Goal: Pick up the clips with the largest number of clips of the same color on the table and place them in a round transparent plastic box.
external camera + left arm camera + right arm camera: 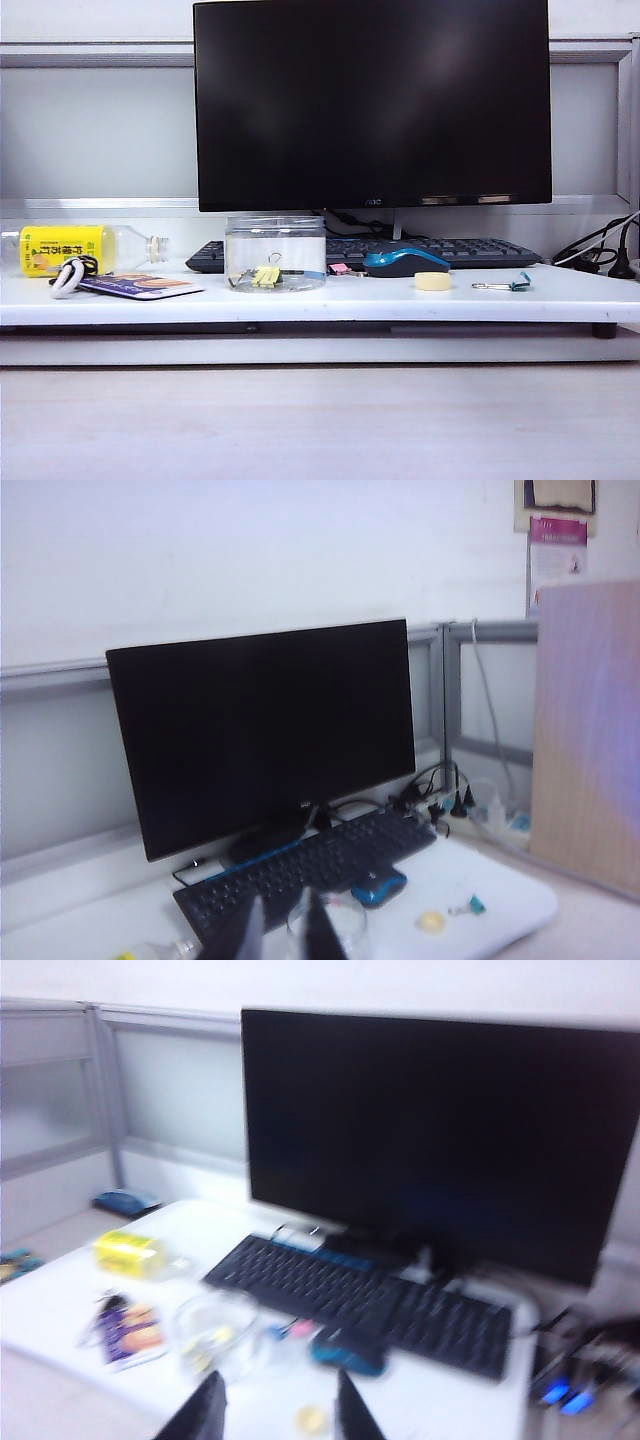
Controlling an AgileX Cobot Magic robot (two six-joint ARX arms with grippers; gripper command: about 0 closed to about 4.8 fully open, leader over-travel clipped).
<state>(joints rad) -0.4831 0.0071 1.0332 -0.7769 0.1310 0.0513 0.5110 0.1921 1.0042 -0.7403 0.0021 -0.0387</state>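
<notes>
The round transparent plastic box [275, 253] stands on the white desk in front of the keyboard. Pale-yellow clips [266, 275] lie inside it on its floor. Neither arm shows in the exterior view. In the left wrist view my left gripper [285, 932] hangs high above the desk, its dark fingers a narrow gap apart with nothing between them; the box [335, 920] lies far below, just beyond them. My right gripper [278, 1410] is open and empty, also well back from the blurred box [213, 1332], where yellow clips [218, 1338] show faintly.
A blue mouse [405, 262], a pale-yellow tape roll [433, 281] and a teal clip [510, 285] lie right of the box, a small pink thing [340, 268] beside it. A yellow-labelled bottle [70, 248], a card [140, 286] and the monitor [372, 100] are also there.
</notes>
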